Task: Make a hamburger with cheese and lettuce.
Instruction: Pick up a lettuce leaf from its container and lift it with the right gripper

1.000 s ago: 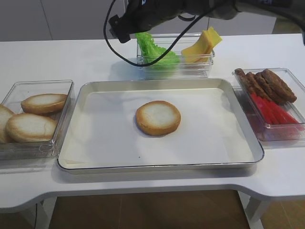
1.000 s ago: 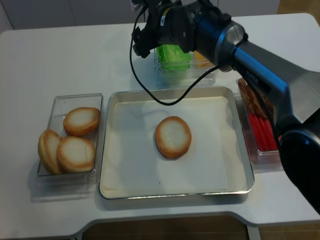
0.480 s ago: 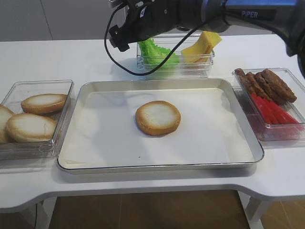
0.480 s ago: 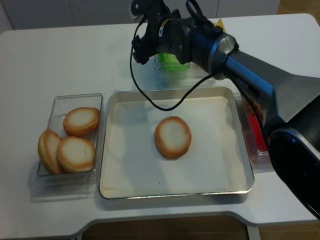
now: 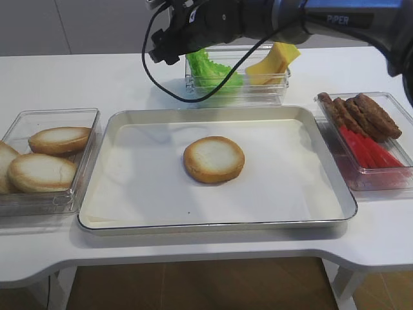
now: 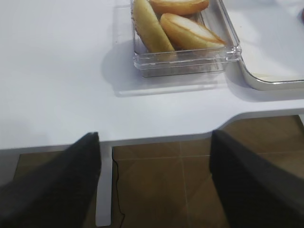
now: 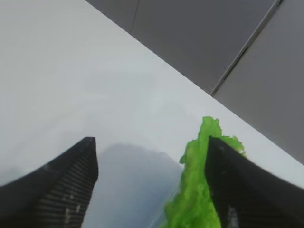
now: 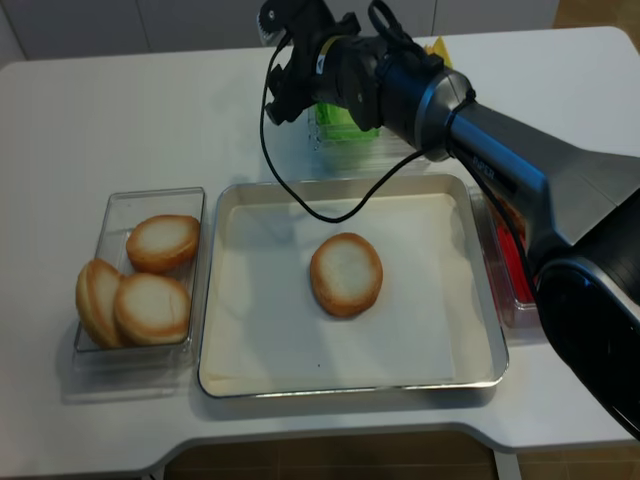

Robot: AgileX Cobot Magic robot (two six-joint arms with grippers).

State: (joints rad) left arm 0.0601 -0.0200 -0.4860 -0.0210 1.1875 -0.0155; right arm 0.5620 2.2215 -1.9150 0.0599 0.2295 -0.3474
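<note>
A bun half (image 5: 213, 159) lies cream face up in the middle of the metal tray (image 5: 142, 187); it also shows in the realsense view (image 8: 346, 273). Green frilly lettuce (image 5: 210, 72) and yellow cheese slices (image 5: 274, 61) stand in a clear box behind the tray. My right gripper (image 5: 162, 50) hangs at the left end of that box, jaws wide apart. In the right wrist view (image 7: 149, 142) the lettuce (image 7: 197, 190) stands beyond the right finger, not pinched. My left gripper (image 6: 154, 137) is open and empty, over the table's front left edge.
A clear box (image 5: 84, 129) left of the tray holds three more bun halves; it also shows in the left wrist view (image 6: 185, 61). A clear box (image 5: 387, 177) on the right holds dark patties and red strips. A black cable (image 5: 155, 77) hangs from the right arm.
The right arm has swung and reached further over the back boxes; its gripper stays at the left end of the lettuce box, shifted slightly. The bun and the left arm have not moved.
</note>
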